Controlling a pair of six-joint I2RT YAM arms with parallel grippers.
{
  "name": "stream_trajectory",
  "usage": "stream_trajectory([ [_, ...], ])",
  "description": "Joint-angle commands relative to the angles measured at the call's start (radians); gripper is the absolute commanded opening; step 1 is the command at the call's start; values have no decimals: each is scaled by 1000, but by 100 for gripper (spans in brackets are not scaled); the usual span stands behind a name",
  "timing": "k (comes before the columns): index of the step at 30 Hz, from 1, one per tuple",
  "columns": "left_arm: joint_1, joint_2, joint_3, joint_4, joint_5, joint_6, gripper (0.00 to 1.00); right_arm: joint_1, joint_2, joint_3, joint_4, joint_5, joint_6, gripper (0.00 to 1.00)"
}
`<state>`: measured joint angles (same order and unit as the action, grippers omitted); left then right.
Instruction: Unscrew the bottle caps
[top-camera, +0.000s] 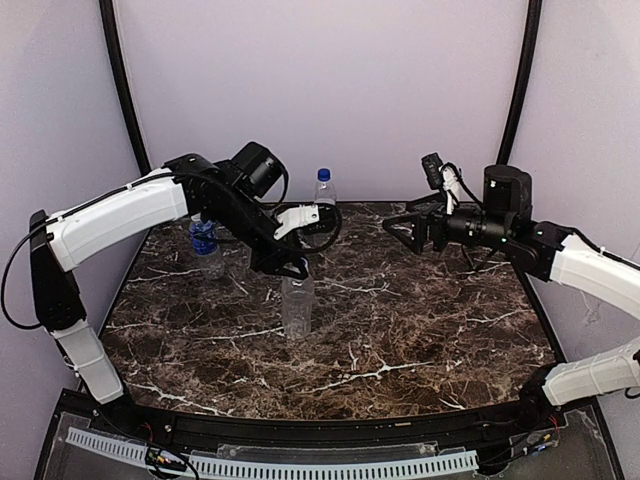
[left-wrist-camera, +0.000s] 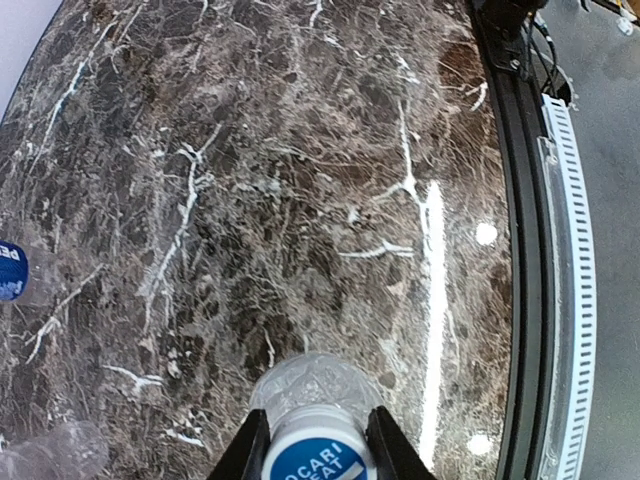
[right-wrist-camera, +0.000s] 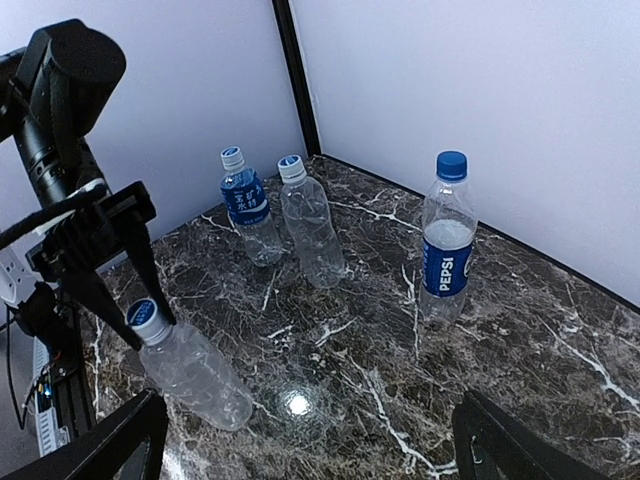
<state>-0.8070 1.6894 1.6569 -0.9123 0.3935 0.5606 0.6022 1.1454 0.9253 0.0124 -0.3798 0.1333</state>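
Blue-topped white round plastic screw cap (right-wrist-camera: 146, 315), atop clear ribbed plastic bottle (right-wrist-camera: 195, 375) on dark marbled tabletop (top-camera: 420, 320), clamped in left claw (left-wrist-camera: 318, 438) (right claw (right-wrist-camera: 308, 405) spread, empty): bottle-moving step, next probably needing release.

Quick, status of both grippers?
Left gripper: closed on the cap of the front unlabelled bottle.
Right gripper: open, holding nothing.

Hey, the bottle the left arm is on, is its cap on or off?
On. The white-and-blue cap sits on the clear bottle, between the left gripper, jaws closed against its sides. How tight, cannot tell.
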Motion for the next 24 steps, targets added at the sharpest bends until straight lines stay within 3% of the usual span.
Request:
stream_trajectory([
  [1,-20,88,117,10,-46,-53,1,8,-35,-12,-66,18,-99,99],
  [12,-61,203,110,81,-27,-132,1,8,-47,-109,-99,-17,-183,98],
  [18,-61,186,113,60,-10,-102,1,8,-9,-98,-91,-77,-138,99],
  [24,-60,120,-3,76,-7,-75,2,11,31,-65,-81,-94,-115,99],
])
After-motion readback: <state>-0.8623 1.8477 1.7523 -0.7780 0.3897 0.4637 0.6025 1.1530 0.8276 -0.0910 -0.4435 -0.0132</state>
